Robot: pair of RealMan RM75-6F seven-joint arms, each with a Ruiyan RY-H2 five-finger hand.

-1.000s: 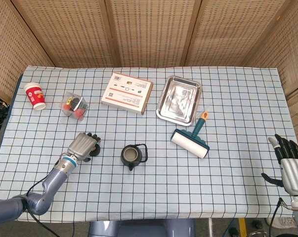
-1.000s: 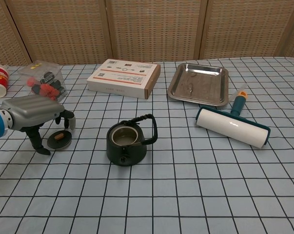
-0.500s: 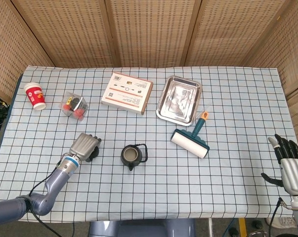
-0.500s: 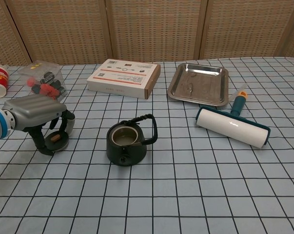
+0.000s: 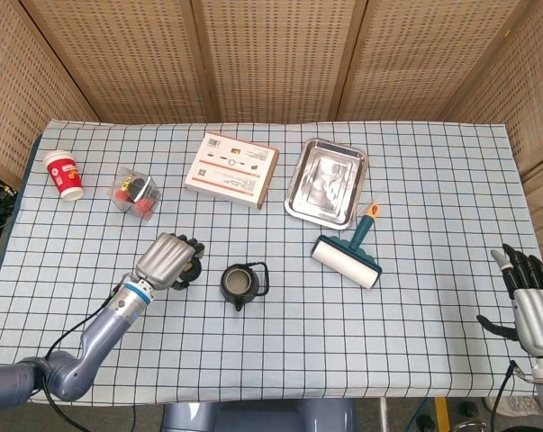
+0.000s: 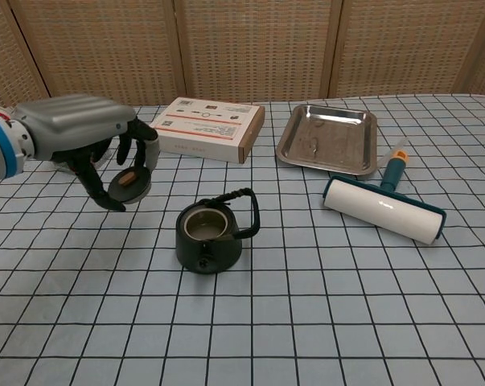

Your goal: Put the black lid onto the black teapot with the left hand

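Left hand (image 6: 81, 133) clamps the black lid (image 6: 130, 183) off the table, left of centre, just beside the open teapot (image 6: 209, 234); grasp done, placement left; right hand (image 5: 529, 301) idle, fingers apart, lower right.

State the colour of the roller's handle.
The roller's handle is teal with an orange tip, clearest in the chest view.

The small round black lid (image 6: 129, 183), tilted so its brownish knob showed, was held off the tabletop in the left hand (image 6: 93, 145), up and to the left of the squat black teapot (image 6: 209, 236), which stood upright and open-topped on the checked cloth, its handle raised.
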